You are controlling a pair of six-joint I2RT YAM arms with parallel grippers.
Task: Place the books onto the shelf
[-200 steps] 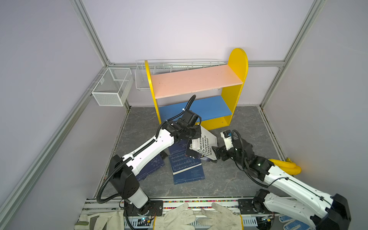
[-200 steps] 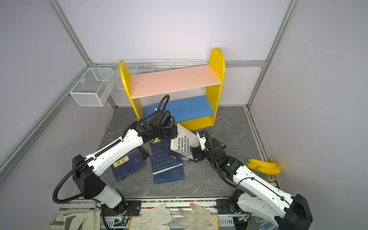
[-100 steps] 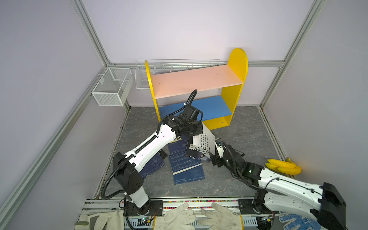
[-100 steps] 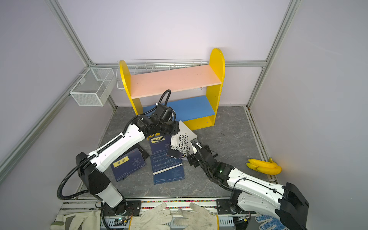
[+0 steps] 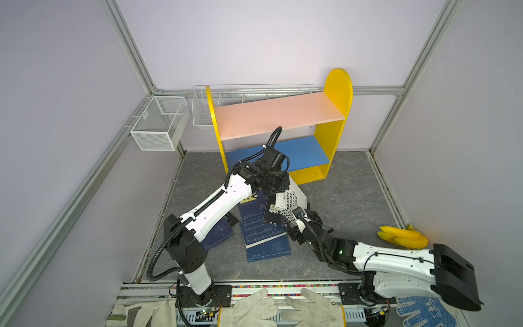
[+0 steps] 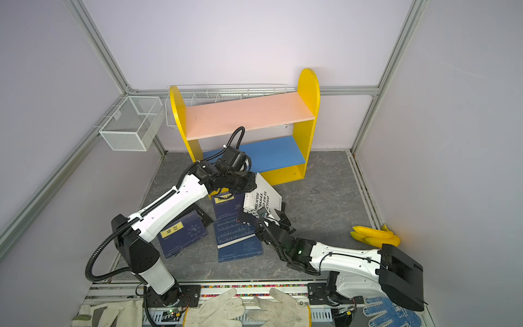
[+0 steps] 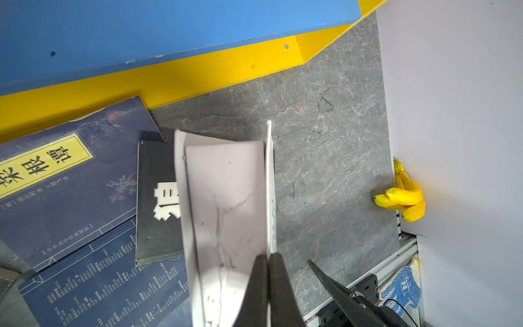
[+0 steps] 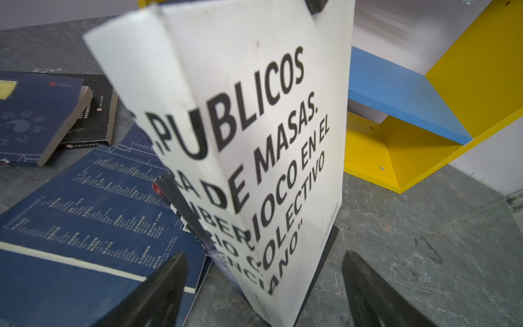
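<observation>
left fingers [image 7: 280, 294] pinch white book [image 8: 254, 127] — "publicos… de masas".

Bananas [image 5: 402, 236] lie beside the wall [image 5: 458, 170], gloves [image 5: 250, 310] at front.

shelf [image 5: 338, 85]: yellow sides, pink top board, blue lower board | large book [image 8: 254, 113]: white, bold black lettering | navy book [image 6: 181, 235] at its 8 o'clock: yellow label | bananas [image 5: 402, 236]: yellow | floor [image 5: 348, 198]: grey, veined

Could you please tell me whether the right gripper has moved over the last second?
Yes. In a top view the right gripper has drawn back from the shelf, toward the near edge and slightly left.
</observation>
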